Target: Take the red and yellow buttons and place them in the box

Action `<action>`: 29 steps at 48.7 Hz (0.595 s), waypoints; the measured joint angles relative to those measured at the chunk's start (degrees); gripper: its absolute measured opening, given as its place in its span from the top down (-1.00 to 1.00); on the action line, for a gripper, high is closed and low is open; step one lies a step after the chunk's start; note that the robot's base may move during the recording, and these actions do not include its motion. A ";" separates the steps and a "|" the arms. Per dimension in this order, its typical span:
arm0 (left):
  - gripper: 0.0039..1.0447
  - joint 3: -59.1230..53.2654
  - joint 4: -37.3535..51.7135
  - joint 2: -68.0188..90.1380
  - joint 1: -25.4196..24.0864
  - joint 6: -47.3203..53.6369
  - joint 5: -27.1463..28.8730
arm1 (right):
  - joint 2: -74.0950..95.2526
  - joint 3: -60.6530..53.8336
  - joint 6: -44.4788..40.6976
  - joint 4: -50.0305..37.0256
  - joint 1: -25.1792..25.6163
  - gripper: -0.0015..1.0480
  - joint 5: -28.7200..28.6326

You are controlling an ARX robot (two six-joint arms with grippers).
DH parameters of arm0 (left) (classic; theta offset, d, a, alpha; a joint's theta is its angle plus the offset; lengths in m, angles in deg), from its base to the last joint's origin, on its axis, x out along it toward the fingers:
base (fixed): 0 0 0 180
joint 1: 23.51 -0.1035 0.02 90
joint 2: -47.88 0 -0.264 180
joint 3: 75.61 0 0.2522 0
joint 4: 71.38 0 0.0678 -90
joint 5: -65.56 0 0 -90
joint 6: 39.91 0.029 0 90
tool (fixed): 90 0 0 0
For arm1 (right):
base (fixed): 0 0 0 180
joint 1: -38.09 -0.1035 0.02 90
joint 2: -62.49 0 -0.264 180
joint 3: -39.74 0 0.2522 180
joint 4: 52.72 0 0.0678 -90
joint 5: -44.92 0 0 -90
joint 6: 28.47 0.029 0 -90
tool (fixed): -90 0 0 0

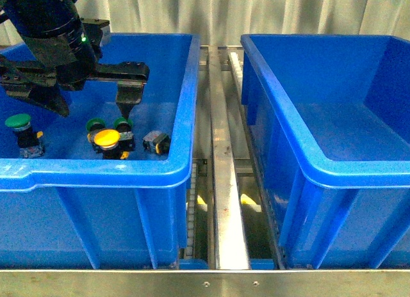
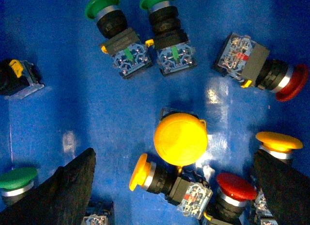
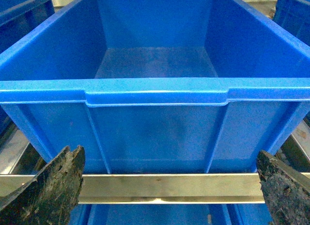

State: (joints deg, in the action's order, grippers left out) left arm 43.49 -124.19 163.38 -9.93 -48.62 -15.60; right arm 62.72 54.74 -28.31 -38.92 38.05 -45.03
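Hovering left gripper [image 2: 173,157]: fingers spread wide and clamped on nothing, hanging inside the left box [image 1: 96,172] just above its contents.
Left box contents: every button in view lies here, on the blue floor.
Upright yellow button [image 2: 180,137]: cap facing up, between the left gripper's two fingers and touching neither.
Tipped yellow button [image 2: 141,172]: on its side just beside the upright one, with its dark body next to the standing red button [image 2: 236,186].
Third yellow button [image 2: 278,141]: standing close against one finger and partly hidden by it.
Tipped red button [image 2: 292,83]: on its side, apart from the yellow cluster, wiring end showing.
Two green buttons [image 2: 123,38]: lying side by side on the floor, caps pointing the same way.
Lone green button [image 2: 17,179]: standing near the other finger.
Right gripper [image 3: 168,154]: fingers far apart with nothing between them, outside the right box [image 1: 333,172] and facing its ribbed outer wall.
Right box contents: only blue floor and walls show inside.
Metal rail [image 1: 224,182]: runs between the two boxes.
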 joint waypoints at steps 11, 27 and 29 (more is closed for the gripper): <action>-0.86 1.49 0.42 4.31 1.31 -1.22 0.17 | 0.00 0.00 0.00 0.00 0.00 -0.95 -0.04; -0.86 3.69 0.22 7.61 1.49 -2.10 0.61 | 0.00 0.00 0.02 0.00 0.00 -0.95 -0.04; -0.86 3.93 0.11 7.80 1.42 -2.12 0.59 | 0.00 0.00 0.00 0.00 0.00 -0.95 -0.04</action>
State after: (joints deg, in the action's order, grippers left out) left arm 47.43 -124.08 171.19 -8.51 -50.74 -15.01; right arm 62.72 54.74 -28.31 -38.92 38.05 -45.07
